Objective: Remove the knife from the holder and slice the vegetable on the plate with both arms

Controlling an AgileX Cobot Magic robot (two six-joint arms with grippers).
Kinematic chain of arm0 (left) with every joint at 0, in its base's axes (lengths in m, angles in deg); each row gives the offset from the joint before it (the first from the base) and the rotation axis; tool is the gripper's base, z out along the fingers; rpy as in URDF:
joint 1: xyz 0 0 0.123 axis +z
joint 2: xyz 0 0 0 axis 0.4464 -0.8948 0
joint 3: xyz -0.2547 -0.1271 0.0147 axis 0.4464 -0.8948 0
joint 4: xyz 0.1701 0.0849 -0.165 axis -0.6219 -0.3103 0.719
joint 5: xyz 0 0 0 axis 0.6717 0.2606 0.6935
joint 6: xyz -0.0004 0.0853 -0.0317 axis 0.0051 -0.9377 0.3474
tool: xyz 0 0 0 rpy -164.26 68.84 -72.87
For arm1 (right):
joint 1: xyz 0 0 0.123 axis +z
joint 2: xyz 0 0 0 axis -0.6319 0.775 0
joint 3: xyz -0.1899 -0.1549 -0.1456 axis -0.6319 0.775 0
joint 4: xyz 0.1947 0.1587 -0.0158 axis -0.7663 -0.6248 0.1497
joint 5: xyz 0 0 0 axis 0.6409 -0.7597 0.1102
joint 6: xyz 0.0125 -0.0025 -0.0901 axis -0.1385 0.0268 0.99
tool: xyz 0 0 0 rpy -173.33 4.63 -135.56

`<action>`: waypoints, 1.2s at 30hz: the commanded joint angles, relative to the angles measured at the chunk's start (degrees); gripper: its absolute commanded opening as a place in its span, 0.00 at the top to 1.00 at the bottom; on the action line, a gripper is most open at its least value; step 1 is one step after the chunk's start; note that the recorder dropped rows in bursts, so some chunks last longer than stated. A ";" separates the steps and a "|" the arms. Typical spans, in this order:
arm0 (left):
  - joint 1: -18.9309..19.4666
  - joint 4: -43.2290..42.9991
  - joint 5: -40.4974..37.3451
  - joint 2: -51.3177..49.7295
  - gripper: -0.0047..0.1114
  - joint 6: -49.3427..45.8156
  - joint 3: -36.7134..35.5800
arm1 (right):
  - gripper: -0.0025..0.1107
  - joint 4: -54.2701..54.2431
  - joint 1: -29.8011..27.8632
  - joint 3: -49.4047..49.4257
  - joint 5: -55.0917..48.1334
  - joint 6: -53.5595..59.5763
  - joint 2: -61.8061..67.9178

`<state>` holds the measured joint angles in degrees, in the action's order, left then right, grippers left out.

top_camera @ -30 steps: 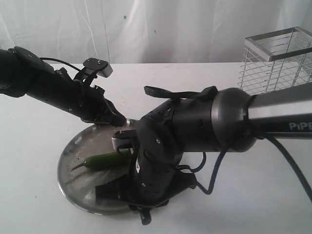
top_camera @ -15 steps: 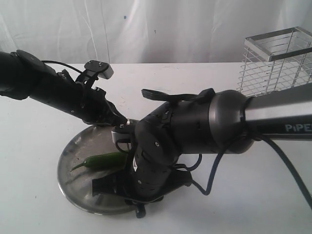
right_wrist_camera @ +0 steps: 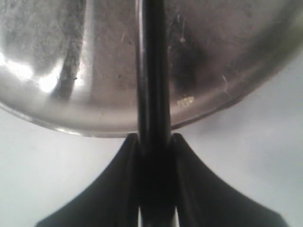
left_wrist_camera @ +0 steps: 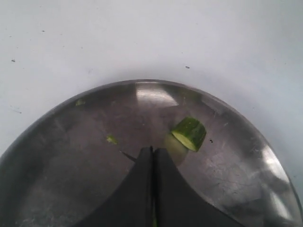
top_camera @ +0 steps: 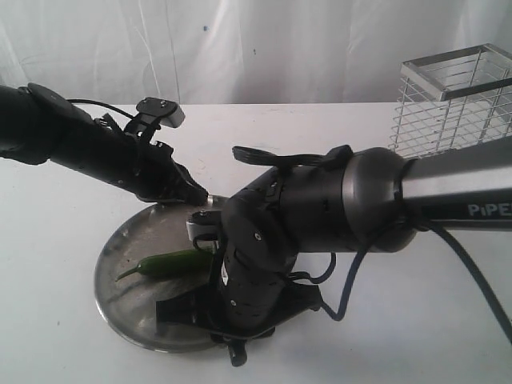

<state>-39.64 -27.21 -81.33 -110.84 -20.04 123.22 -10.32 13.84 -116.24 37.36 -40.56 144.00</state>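
Skinny green pepper [top_camera: 172, 264] lies across the dull steel plate [top_camera: 128, 240], with a cut chunk [left_wrist_camera: 189, 133] on the plate too. Left claw [left_wrist_camera: 152, 150] is pinched shut, and right claw [right_wrist_camera: 155, 142] grips the slim black knife [right_wrist_camera: 152, 71].

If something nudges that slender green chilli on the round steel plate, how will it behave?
The slender green chilli looks rounded and smooth, so it would probably roll or skid on the shiny round steel plate. Being small, it is likely light. Its thin curved tail may make it pivot, not roll straight.
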 commanded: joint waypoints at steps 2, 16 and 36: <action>-0.14 2.54 -1.30 -3.00 0.96 -0.18 -0.42 | 0.98 -4.24 0.04 0.24 -0.59 4.87 -0.12; -0.14 5.69 -0.11 -4.36 0.96 -1.43 -0.32 | 0.98 -4.04 0.04 0.24 5.59 4.58 -0.12; -0.14 4.78 -1.30 -9.46 0.96 -1.69 -0.32 | 0.98 -4.04 0.25 0.24 2.65 4.11 3.00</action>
<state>-39.74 -20.71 -81.64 -118.90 -21.37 123.26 -14.51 13.96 -116.34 39.91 -36.56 146.24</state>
